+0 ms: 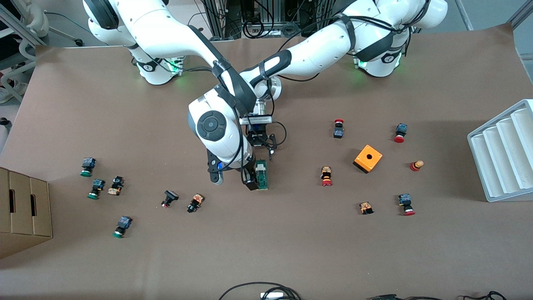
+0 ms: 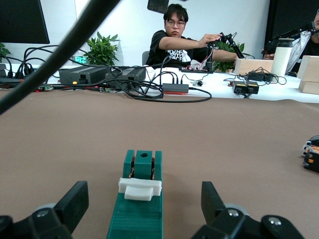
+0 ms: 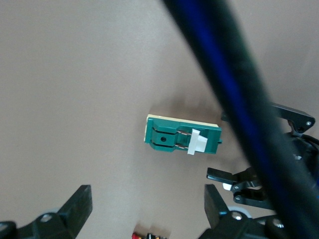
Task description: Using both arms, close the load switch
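Front view takes in the whole brown worktop (image 1: 125, 258), with two white arms reaching from the top edge and crossing over its middle. One cardboard box (image 1: 25, 212) is cut off at the right arm's end, and one white ridged tray (image 1: 504, 152) is cut off at the left arm's end. One orange box (image 1: 367, 158) with a hole sits toward the left arm's end. Twelve small push buttons lie scattered, six of them round the orange box and six toward the right arm's end; their caps are hard to tell apart at this range.

One load switch (image 1: 262, 175), a green bar with a white block, lies near the middle of the worktop. From this camera the right arm's wrist hides part of it and most of the right claw (image 1: 250, 181), which is just beside the switch. The left claw (image 1: 263, 141) is low over the worktop just beside the switch's end that lies farther from the front camera.

Left wrist view shows the switch (image 2: 137, 209) end-on between wide-spread fingers (image 2: 75, 201), not touched, and a seated person at a cluttered bench.

Right wrist view shows the switch (image 3: 182, 136) from above, the right fingers (image 3: 79, 204) wide apart and clear of it, and a blurred cable crossing the picture
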You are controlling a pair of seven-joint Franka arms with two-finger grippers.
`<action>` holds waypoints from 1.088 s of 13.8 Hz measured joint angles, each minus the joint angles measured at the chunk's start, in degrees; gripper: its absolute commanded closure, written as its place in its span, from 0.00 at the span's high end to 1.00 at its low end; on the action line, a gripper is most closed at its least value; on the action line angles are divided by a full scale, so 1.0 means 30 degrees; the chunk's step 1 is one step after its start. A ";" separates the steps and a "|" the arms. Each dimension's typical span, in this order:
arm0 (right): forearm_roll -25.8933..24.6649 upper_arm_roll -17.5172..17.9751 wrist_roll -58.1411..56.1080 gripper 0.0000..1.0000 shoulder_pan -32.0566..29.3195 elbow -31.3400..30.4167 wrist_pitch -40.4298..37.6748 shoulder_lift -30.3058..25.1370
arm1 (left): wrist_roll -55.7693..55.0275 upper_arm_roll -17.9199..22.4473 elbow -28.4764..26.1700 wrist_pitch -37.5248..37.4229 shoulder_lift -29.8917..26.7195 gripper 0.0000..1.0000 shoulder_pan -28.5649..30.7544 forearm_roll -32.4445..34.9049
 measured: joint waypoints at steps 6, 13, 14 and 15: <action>-0.0183 -0.0277 -0.0003 1.00 -0.0035 -0.0472 0.0091 0.0002 | -0.0096 0.0001 0.0265 0.0000 0.0752 1.00 -0.0001 0.0477; -0.0454 -0.0227 -0.0003 1.00 0.0043 -0.1195 0.0319 0.0003 | -0.0110 0.0120 0.0864 -0.0343 0.1540 1.00 0.0002 0.1374; -0.0454 -0.0205 -0.0004 1.00 0.0050 -0.1262 0.0337 0.0003 | -0.0110 0.0120 0.0946 -0.0365 0.1586 1.00 0.0003 0.1490; -0.0455 -0.0187 -0.0006 0.99 0.0095 -0.1355 0.0417 0.0001 | -0.0110 0.0120 0.0974 -0.0366 0.1610 1.00 0.0002 0.1544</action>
